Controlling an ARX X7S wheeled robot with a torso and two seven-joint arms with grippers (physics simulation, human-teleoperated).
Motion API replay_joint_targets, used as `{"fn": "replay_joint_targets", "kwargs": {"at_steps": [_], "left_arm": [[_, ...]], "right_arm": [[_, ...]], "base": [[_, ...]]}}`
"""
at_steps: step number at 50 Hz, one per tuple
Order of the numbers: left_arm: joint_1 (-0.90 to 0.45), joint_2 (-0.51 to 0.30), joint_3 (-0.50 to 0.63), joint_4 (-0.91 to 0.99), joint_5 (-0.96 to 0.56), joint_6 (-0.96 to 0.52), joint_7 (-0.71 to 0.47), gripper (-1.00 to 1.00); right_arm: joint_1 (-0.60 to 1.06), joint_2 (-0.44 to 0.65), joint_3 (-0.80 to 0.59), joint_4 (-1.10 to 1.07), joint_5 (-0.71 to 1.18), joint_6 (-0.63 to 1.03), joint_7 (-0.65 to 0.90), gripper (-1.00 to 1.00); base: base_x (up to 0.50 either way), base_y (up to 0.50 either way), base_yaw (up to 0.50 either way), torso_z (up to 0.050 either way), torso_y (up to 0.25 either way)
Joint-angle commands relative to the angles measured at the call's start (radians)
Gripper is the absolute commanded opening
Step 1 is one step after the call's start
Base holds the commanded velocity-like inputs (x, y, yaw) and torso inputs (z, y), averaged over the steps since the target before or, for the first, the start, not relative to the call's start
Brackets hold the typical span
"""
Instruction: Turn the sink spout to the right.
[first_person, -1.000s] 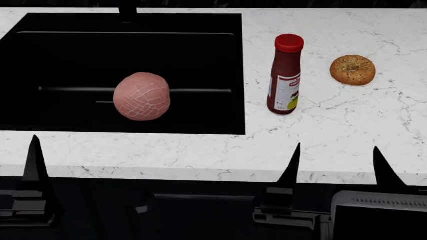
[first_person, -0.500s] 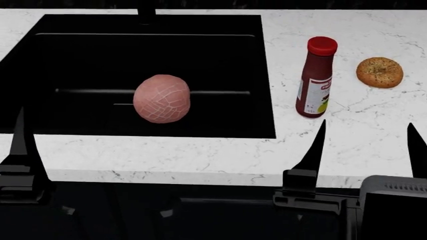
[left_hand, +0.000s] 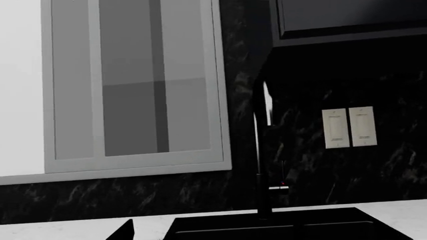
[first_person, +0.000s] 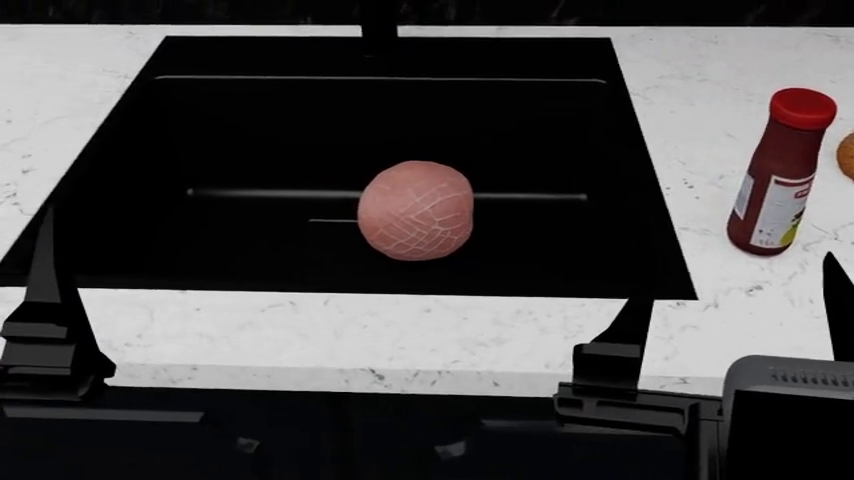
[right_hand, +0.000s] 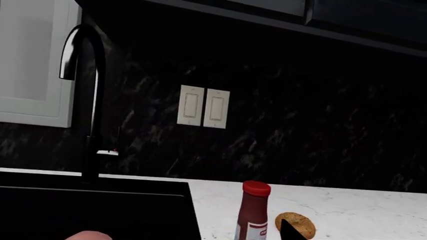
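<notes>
In the left wrist view, the sink spout (left_hand: 261, 150) is seen as a slim black upright post with its arch at the top, rising from the back rim of the sink (left_hand: 267, 227); its small silvery lever (left_hand: 280, 187) projects toward three o'clock, and two wall switches (left_hand: 349, 127) lie further that way on the dark wall. Only one dark fingertip of the left gripper shows at six o'clock, so its state cannot be told there. In the head view, the spout's base (first_person: 379, 28) stands at twelve o'clock, at the sink's far edge, with the pink netted ball of meat (first_person: 415, 211) in the basin and a red sauce bottle (first_person: 777, 172) at three o'clock on the counter. The left gripper (first_person: 54, 300) shows one finger only and its state cannot be judged; the right gripper (first_person: 734, 300) is held with fingers spread wide, empty. Both hang at the near counter edge, well apart from the spout. In the right wrist view, the spout's long axis is vertical, its outlet curving toward nine o'clock. The spout is judged to lie nearly midway between both arms.
</notes>
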Motion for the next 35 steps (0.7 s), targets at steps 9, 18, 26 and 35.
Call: {"fn": "replay_joint_targets", "kwargs": {"at_steps": [9,18,26,35], "left_arm": [[-0.02,-0.017,0.021,0.009,0.016,-0.023,-0.019,1.0],[-0.011,-0.014,0.02,0.006,0.004,-0.014,-0.018,1.0],[0.006,-0.014,0.018,0.0,0.004,-0.002,-0.023,1.0],[-0.003,-0.017,0.039,-0.007,0.011,0.0,-0.026,1.0]], "right_arm": [[-0.017,-0.004,0.005,0.01,0.012,-0.025,0.004,1.0],[-0.026,0.003,0.026,-0.002,0.032,-0.01,0.002,1.0],[-0.024,0.005,0.024,0.009,0.04,-0.023,-0.006,1.0],[-0.032,0.009,0.016,0.027,0.032,-0.037,0.0,1.0]], "base": [[0.08,0.38,0.0,0.0,0.0],[0.12,0.35,0.0,0.0,0.0],[0.23,0.15,0.0,0.0,0.0],[0.25,0.07,0.0,0.0,0.0]]}}
